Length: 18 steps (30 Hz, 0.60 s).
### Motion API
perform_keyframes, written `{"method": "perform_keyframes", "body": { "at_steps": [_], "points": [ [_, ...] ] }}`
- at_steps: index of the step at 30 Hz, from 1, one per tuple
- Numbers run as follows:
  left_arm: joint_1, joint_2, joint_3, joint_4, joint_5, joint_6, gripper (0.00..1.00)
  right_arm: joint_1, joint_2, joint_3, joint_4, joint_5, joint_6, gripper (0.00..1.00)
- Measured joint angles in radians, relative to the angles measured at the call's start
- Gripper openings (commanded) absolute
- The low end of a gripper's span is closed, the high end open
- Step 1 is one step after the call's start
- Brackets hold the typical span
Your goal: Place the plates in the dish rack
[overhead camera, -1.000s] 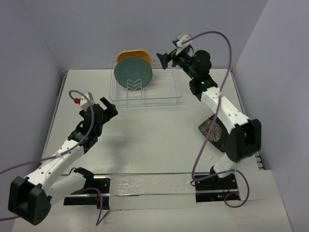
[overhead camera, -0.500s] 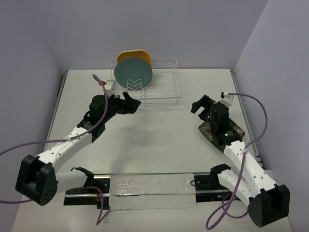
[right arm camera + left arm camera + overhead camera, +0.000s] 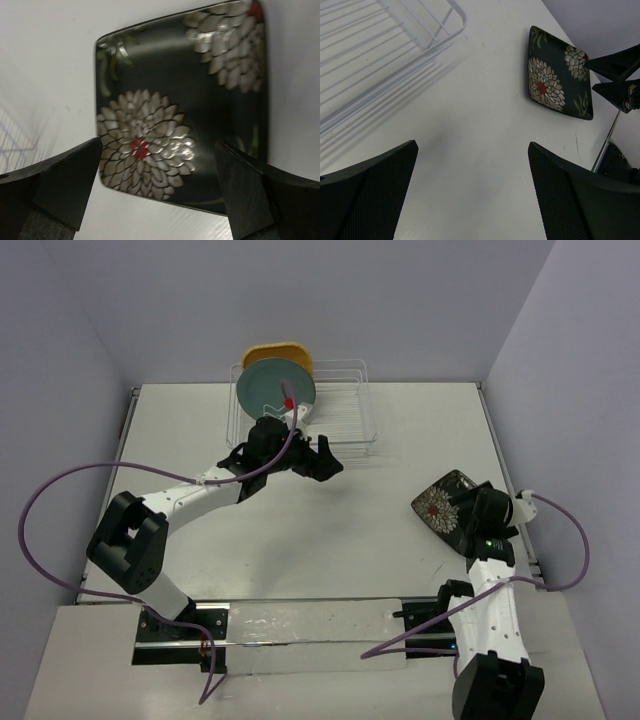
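The wire dish rack (image 3: 346, 408) stands at the back of the table, and its corner shows in the left wrist view (image 3: 427, 37). A teal plate (image 3: 272, 388) stands upright in it, with an orange-tan plate (image 3: 275, 348) behind. A dark square plate with white flowers (image 3: 438, 504) lies flat on the table at the right (image 3: 554, 80) (image 3: 175, 95). My right gripper (image 3: 464, 510) (image 3: 159, 142) hovers open just above its near edge, holding nothing. My left gripper (image 3: 329, 458) (image 3: 472, 145) is open over bare table in front of the rack's right end.
The table's right edge (image 3: 505, 470) runs close beside the dark plate. Purple cables (image 3: 60, 490) loop off both arms. The right gripper's black fingers (image 3: 616, 64) show beside the dark plate in the left wrist view. Walls close in at the back and sides.
The left arm has swung right, from the table's left side to the front of the rack. The right arm has drawn back from the rack and come down over the dark plate.
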Motion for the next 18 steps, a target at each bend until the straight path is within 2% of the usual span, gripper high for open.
{"method": "perform_keyframes", "body": {
  "at_steps": [7,18],
  "points": [
    [0.000,0.000,-0.012,-0.002,0.001,0.012,0.99,-0.217,-0.019,-0.034,-0.018,-0.060,-0.017,1.00],
    [0.000,0.000,-0.034,-0.006,-0.035,0.018,0.99,-0.402,0.122,-0.074,0.023,-0.206,-0.032,0.99]
  ]
}}
